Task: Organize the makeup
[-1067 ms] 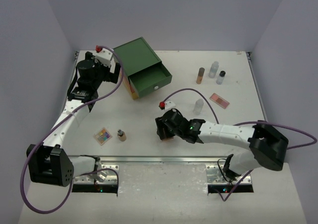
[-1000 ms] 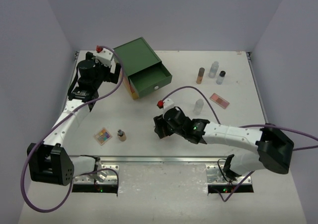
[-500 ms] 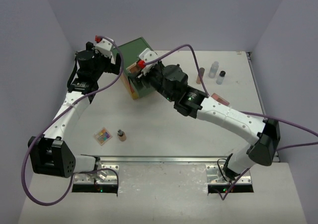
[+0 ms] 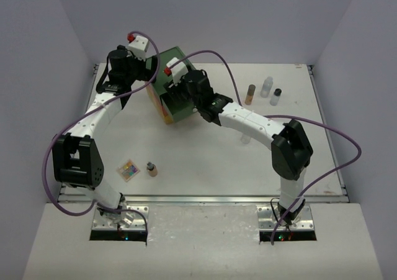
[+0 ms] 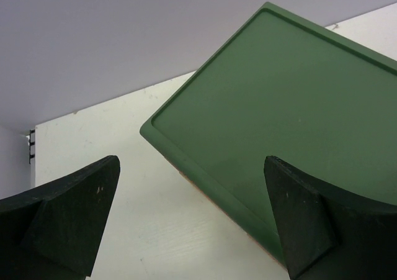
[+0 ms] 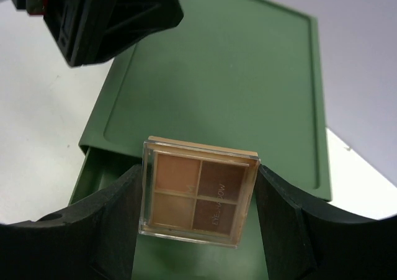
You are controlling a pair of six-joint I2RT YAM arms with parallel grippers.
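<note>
We see the right gripper pinching a brown palette by its edges, over the green box and its open top drawer. The left gripper hangs by the box's back left corner, fingers spread wide and holding nothing. Three bottles stand right of the box; a multicoloured palette and a tan bottle sit in front of it.

3 bottles stand back right; a multicoloured palette and tan bottle front left.
</note>
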